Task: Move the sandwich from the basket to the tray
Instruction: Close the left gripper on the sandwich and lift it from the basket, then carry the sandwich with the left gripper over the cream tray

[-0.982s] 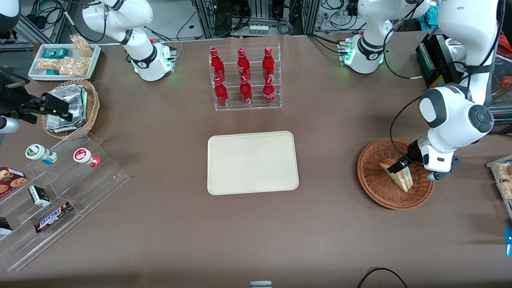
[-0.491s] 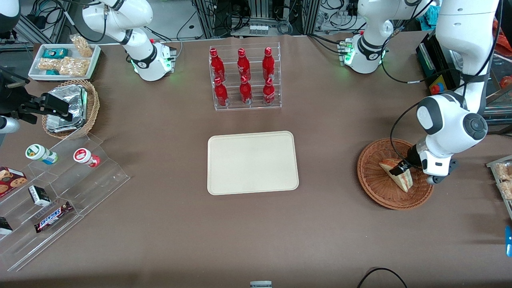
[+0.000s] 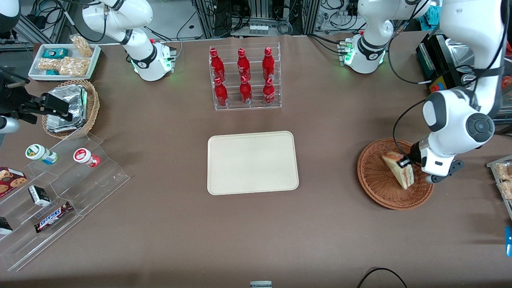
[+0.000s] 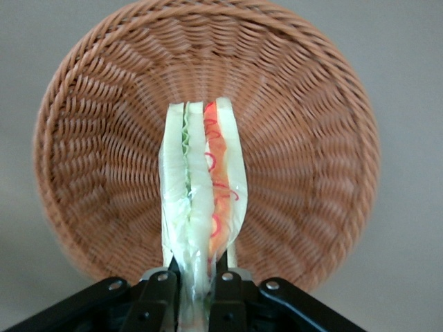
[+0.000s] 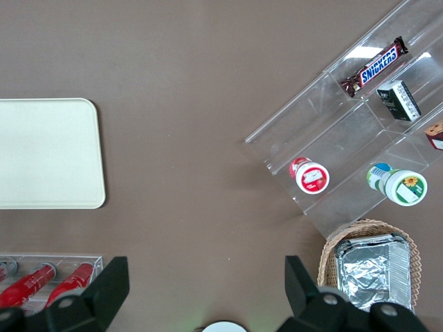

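The sandwich [image 3: 399, 170] [image 4: 202, 187], a pale wedge with red and green filling on its cut side, sits in the reddish-brown wicker basket [image 3: 380, 188] [image 4: 90, 173] toward the working arm's end of the table. My gripper [image 3: 404, 163] [image 4: 201, 277] is shut on the sandwich at its crust end, one finger on each bread face. The cream tray [image 3: 253, 163] [image 5: 48, 152] lies flat at the table's middle with nothing on it.
A clear rack of red bottles [image 3: 244, 78] stands farther from the front camera than the tray. Toward the parked arm's end are a clear stepped shelf [image 3: 60, 192] with snacks, a tan basket of foil packets [image 3: 71, 107] and a white snack tray [image 3: 64, 60].
The gripper has come down slightly and closed on the sandwich; the wedge is still in the basket.
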